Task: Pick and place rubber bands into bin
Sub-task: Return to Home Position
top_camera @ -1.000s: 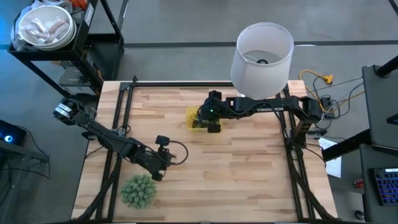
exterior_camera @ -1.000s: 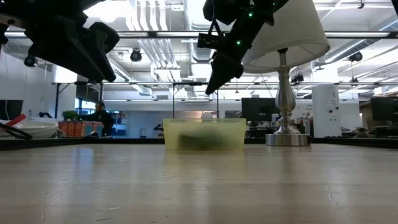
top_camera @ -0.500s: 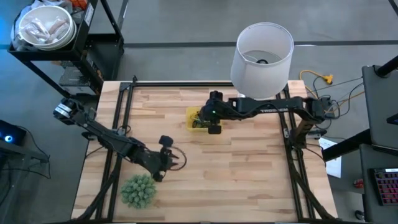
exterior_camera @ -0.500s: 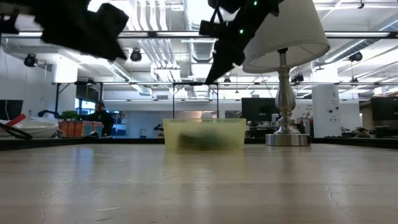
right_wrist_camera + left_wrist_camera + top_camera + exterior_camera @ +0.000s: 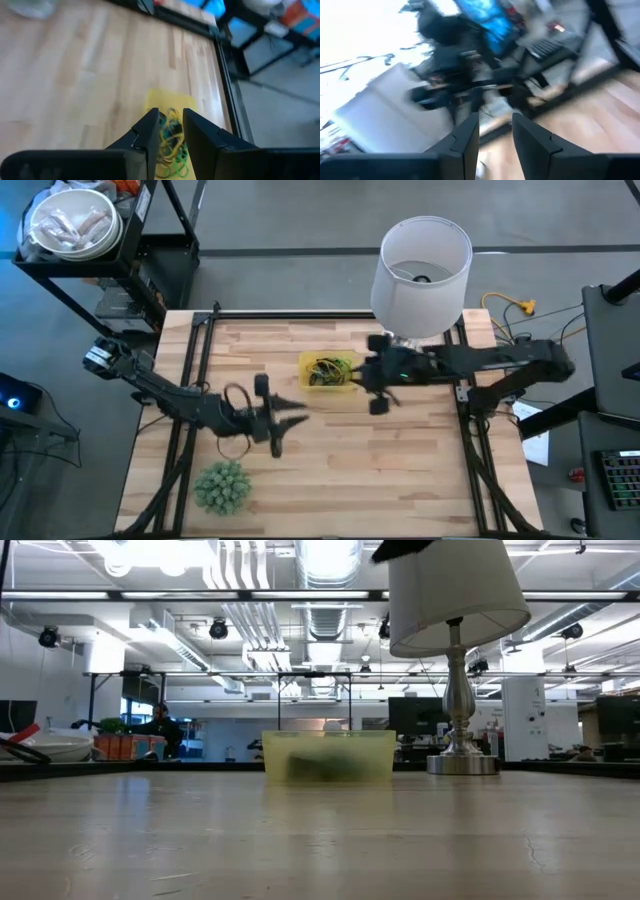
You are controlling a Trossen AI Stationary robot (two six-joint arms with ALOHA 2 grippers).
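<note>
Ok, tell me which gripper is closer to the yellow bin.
The right gripper: in the high view it sits just off the right edge of the bin. The left gripper is farther off, nearer the spiky green plant.

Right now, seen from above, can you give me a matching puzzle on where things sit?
Things:
1 small square yellow plastic bin
2 spiky green ball-like plant
3 large white lampshade
4 left gripper

Places:
A wooden table's lower-left corner
B table's upper-right edge
C upper middle, rubber bands inside
D between plant and bin

Pairs: 1-C, 2-A, 3-B, 4-D.
</note>
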